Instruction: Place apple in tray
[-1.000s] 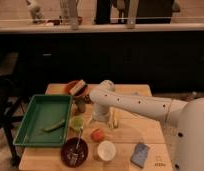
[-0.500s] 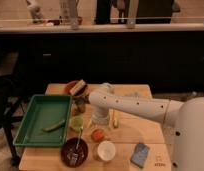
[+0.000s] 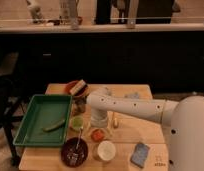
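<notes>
The apple (image 3: 97, 135), small and orange-red, lies on the wooden table just right of the tray's near corner. The green tray (image 3: 30, 127) sits at the table's left side with a long greenish item (image 3: 54, 125) inside it. My white arm reaches in from the right. Its gripper (image 3: 99, 121) hangs straight down directly above the apple, very close to it, open and holding nothing. The arm's end hides the table behind the apple.
A pale green cup (image 3: 77, 122) stands between tray and gripper. A dark brown bowl (image 3: 74, 150) with a utensil and a white cup (image 3: 106, 150) sit at the front. A blue object (image 3: 141, 154) lies front right, a plate of food (image 3: 77, 89) at the back.
The arm's end has shifted slightly left and lower over the apple. The apple and the other objects have not moved.
</notes>
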Robot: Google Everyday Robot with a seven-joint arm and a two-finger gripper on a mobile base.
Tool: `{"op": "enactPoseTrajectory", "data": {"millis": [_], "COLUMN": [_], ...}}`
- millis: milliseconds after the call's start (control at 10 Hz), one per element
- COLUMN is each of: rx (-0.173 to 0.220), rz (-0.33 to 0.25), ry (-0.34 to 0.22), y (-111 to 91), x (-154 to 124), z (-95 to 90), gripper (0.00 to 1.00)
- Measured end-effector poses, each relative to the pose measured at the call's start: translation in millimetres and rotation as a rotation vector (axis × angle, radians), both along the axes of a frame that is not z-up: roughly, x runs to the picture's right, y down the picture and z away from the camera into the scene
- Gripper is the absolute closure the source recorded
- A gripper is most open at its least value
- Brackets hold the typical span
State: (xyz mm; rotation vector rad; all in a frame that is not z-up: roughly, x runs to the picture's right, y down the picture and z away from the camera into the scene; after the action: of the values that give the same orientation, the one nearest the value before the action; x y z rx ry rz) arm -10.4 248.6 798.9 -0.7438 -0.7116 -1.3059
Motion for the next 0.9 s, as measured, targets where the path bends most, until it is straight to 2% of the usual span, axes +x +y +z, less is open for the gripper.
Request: {"op": "enactPoseTrajectory", "data": {"millis": [100, 300, 900], "rx": [-0.008, -0.014, -0.021], "rz": [-0.017, -0.033, -0.032], "ry": [-0.002, -0.007, -0.02], "y": [3.2, 6.6, 8.2], "x": [-3.6, -9.1, -11.2], "z": [1.8, 4.1, 6.9], "gripper": [0.2, 0.3, 0.92]}}
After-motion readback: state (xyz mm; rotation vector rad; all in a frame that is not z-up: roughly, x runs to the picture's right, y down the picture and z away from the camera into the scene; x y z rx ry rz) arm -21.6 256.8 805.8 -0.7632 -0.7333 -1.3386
